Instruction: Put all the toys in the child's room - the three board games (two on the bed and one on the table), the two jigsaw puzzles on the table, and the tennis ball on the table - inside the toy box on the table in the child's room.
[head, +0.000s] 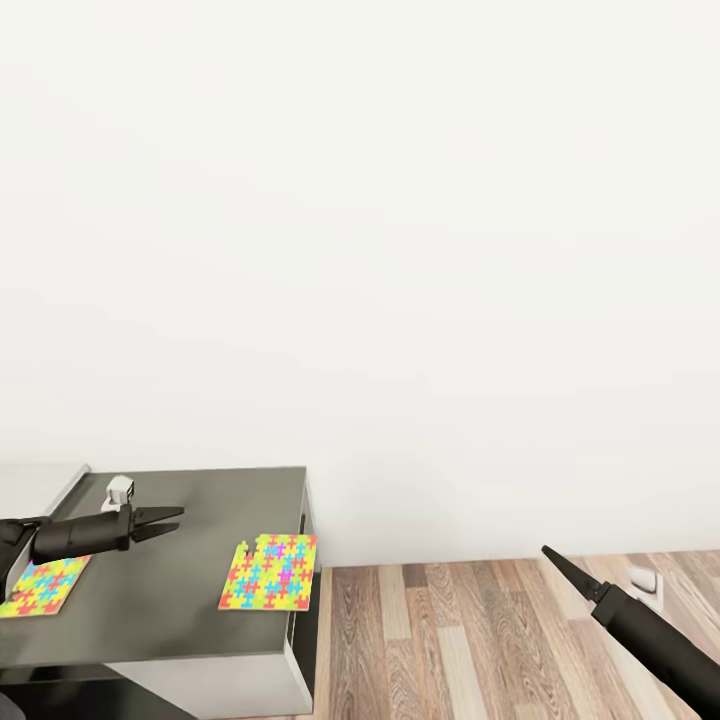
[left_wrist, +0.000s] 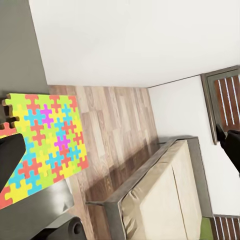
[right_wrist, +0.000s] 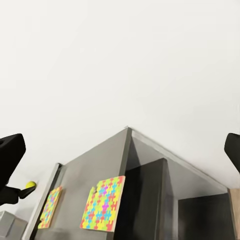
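1. Counting two jigsaw puzzles on the dark grey section of the desk (head: 180, 590): one puzzle (head: 270, 572) lies flat at the right edge, its corner just overhanging that edge; the other puzzle (head: 42, 587) lies near the left, cut off by the picture's side and partly under the left arm.
2. One tennis ball (right_wrist: 31, 184) shows as a small yellow spot in the right wrist view, beyond the desk's far left end; half hidden behind a dark gripper finger.
3. One small white object (head: 119, 490) stands near the desk's back edge; too small to identify.
4. One bed (left_wrist: 165, 200) in the left wrist view: beige mattress, grey frame, on wood-plank floor (head: 480, 630); its far end is cut off.
5. Left gripper (head: 165, 521) hovers above the desk top between the two puzzles, fingers wide apart, nothing between them.
6. Right gripper (head: 556, 561) hangs over the floor, well apart from the desk. In the head view it reads as one closed point; in its wrist view the fingers (right_wrist: 10, 152) sit at opposite margins, wide apart, empty.
7. A small white object shows against the floor, partly behind the right arm.
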